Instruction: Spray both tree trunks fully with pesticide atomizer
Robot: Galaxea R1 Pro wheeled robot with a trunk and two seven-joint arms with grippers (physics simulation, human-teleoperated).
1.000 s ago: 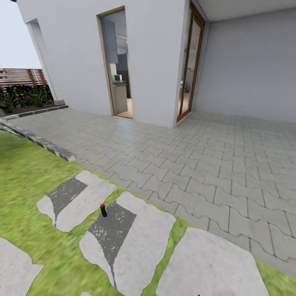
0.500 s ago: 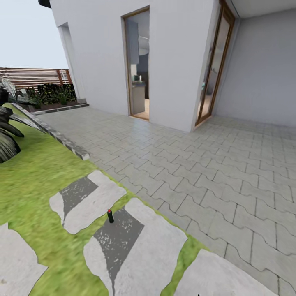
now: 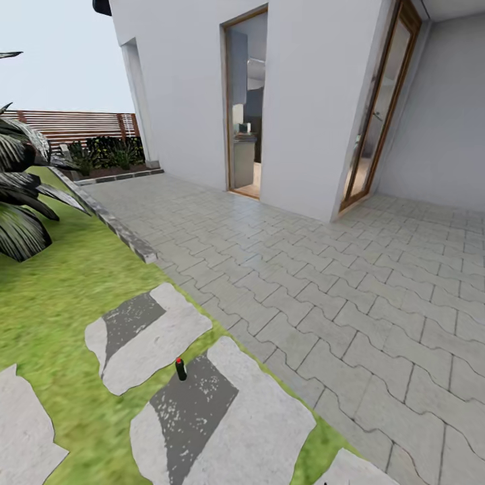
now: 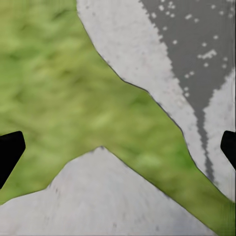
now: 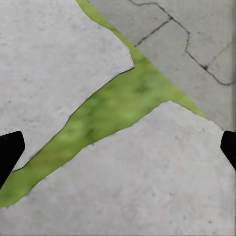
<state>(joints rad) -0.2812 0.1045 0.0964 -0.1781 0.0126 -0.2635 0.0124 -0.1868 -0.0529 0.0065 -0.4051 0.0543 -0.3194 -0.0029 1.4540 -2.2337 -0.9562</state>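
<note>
The pesticide atomizer, a small dark bottle with a red top, stands upright on the edge of a grey paving slab in the lawn, low in the head view. Both trees are out of view. My left gripper is open, its black fingertips far apart over grass and slab. My right gripper is also open, with fingertips wide over pale slabs and a strip of grass. Neither holds anything.
A white house with an open doorway stands behind a grey paved patio. A stone kerb borders the lawn. A striped broad-leaved bush is at the left, with a brown slat fence behind it.
The head view has swung left, so the house and patio sit further right in the picture and the striped bush has come into view. The atomizer stands where it was.
</note>
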